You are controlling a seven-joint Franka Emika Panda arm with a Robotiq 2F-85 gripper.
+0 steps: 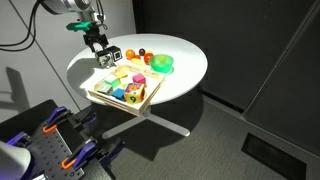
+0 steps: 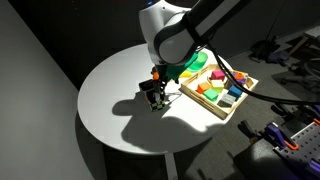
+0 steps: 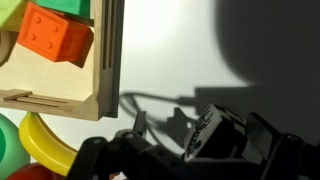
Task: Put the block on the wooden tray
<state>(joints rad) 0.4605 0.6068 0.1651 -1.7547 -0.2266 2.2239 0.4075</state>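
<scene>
Fingers [image 3: 265,145] come first: in the wrist view we see them as dark shapes standing on either side of the block [image 3: 207,130], with a narrow gap showing on one side. They are open and do not press on it.

The block is a small cube. It looks black and white in the arm's shadow, with printed patterns on the faces we can see. As a cube it has no long axis. In the wrist view it sits turned, with one vertical edge towards the camera and two faces angled away.

It is down at the white surface [image 2: 105,105], outside the wooden tray [image 3: 108,60] and near the tray's long rim. We see an orange brick [image 3: 55,35] in the tray among other coloured pieces. In an exterior view the green bowl [image 1: 161,63] stands beyond the tray.
</scene>
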